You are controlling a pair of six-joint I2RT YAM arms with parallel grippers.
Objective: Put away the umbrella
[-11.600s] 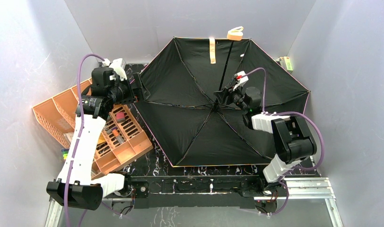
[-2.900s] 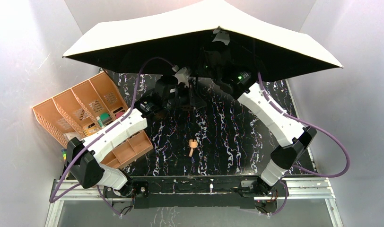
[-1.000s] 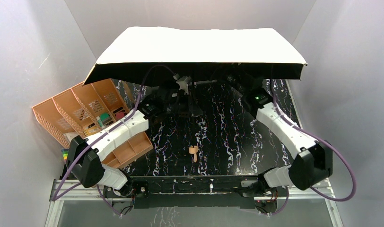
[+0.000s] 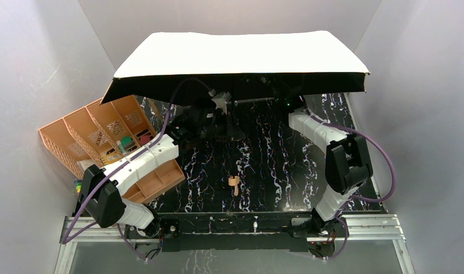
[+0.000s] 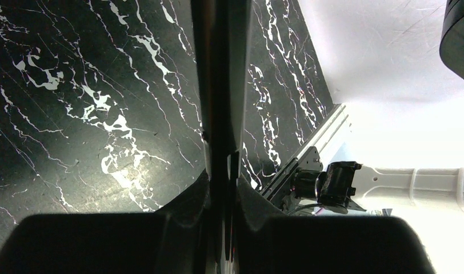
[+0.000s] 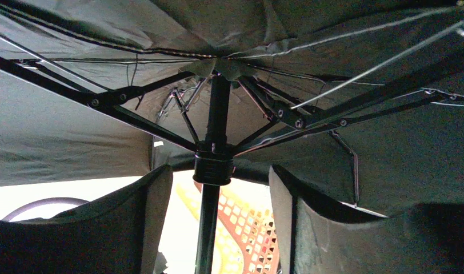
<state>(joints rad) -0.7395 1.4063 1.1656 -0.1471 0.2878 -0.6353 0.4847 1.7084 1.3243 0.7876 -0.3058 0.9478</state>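
Observation:
The umbrella is open, its white canopy up at the back of the table and its black underside facing down. Its small tan handle shows over the front middle of the table. My left gripper reaches under the canopy. In the left wrist view it is shut on the black shaft. My right gripper is hidden under the canopy in the top view. Its fingers stand open on either side of the shaft, just below the runner, not touching it.
An orange desk organizer with small items lies tilted at the left, against the wall, and shows between the right fingers. Grey walls close in the back and both sides. The black marbled table runs to a metal rail at the front.

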